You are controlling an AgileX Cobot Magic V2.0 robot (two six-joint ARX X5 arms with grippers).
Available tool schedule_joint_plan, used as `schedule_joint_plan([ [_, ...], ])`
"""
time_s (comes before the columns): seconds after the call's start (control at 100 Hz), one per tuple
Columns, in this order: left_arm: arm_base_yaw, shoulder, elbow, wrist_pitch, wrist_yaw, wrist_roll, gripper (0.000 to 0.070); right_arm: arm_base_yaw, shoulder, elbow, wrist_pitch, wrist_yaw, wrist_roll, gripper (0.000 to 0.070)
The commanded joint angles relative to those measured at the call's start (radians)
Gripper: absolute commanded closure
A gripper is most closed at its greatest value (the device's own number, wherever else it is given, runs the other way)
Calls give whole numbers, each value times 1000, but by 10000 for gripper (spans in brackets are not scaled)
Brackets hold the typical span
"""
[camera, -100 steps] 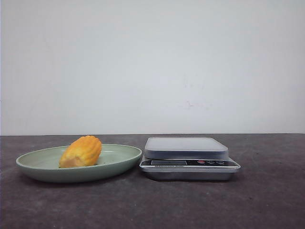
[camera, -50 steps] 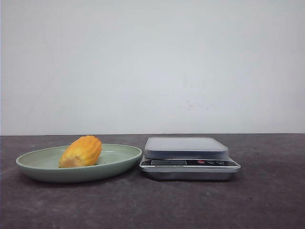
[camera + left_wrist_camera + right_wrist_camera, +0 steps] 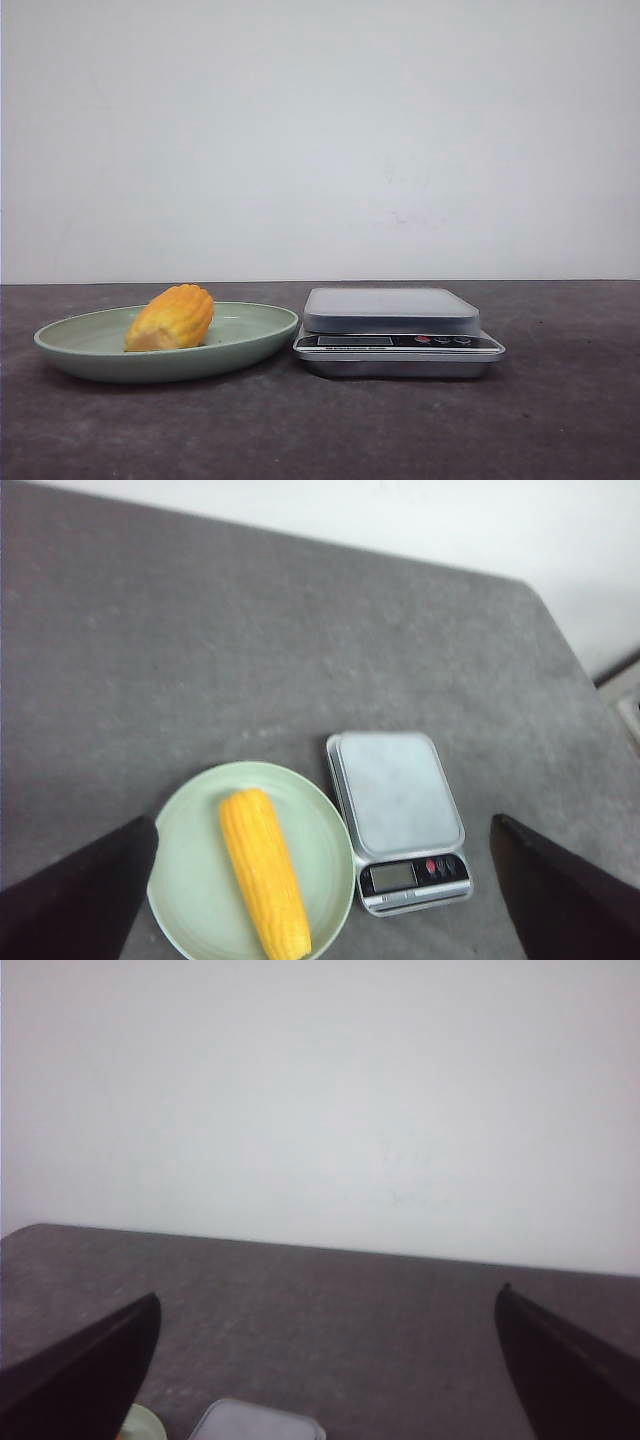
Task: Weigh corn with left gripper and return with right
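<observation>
1. The corn (image 3: 170,317) lies in a pale green plate (image 3: 70,345) at the lower left of the front view, on a dark grey table (image 3: 560,420).
2. In the left wrist view the corn (image 3: 264,872) is a long yellow cob in the lower middle of the frame, its long axis running nearly top to bottom and leaning slightly, the lower end nearer the right.
3. In the front view it appears foreshortened, with a paler end facing the lower left of the frame.
4. A silver kitchen scale (image 3: 397,331) stands just beside the plate, right of it in the front view, its platform bare.
5. The left gripper (image 3: 320,900) hangs high above the plate, fingers (image 3: 80,890) spread wide, holding nothing.
6. The right gripper (image 3: 325,1385) is likewise spread apart and empty, with the scale's edge (image 3: 260,1423) low in its frame.
</observation>
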Motion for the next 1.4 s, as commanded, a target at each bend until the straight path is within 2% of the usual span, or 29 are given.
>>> schedule_joint_plan([
  [0.0, -23, 66, 20, -2, -9, -1, 82, 4, 22, 17, -11, -3, 27, 21],
  [0.33, -129, 450, 20, -25, -18, -1, 81, 4, 63, 17, -105, -3, 47, 21],
  [0.77, -245, 800, 20, 11, -26, -39, 88, 16, 56, 17, -103, -2, 45, 29],
  [0.83, -258, 823, 20, 14, -34, -39, 164, 21, 56, 17, -103, -3, 45, 29],
  [0.87, -267, 834, 20, 16, -37, -37, 259, 23, 56, 17, -103, -3, 45, 30],
  [0.93, -278, 842, 20, 18, -39, -23, 462, 26, 56, 17, -103, -3, 45, 34],
  [0.99, -288, 842, 20, 21, -41, 13, 700, 29, 56, 17, -103, -3, 45, 38],
  [1.13, -299, 838, 21, 8, -61, 54, 690, 29, 56, 17, -102, -2, 45, 40],
  [1.39, -298, 706, 61, 19, -60, 59, 690, 29, 55, 17, -102, -2, 45, 40],
])
